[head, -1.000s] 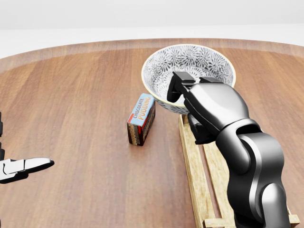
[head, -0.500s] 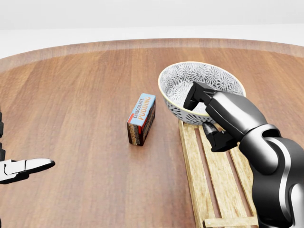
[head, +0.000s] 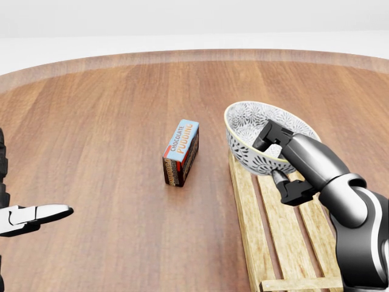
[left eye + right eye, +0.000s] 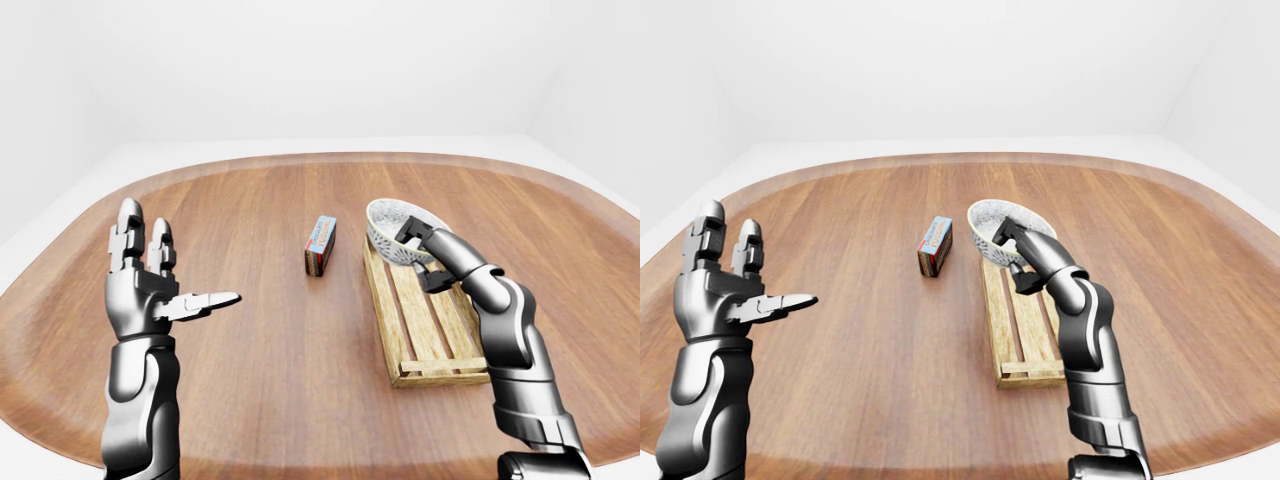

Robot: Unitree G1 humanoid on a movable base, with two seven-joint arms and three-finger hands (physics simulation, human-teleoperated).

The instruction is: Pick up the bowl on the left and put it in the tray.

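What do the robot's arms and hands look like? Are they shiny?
Yes! The left arm and right arm are shiny dark grey, made of smooth rounded parts with black joints. The left hand and right hand have blocky, jointed fingers. No cables or markings show.

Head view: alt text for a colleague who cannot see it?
The right hand grips a patterned bowl by its rim, tilted over the top end of the tray. A pudding box stands on the table at centre; the open left hand shows at lower left.
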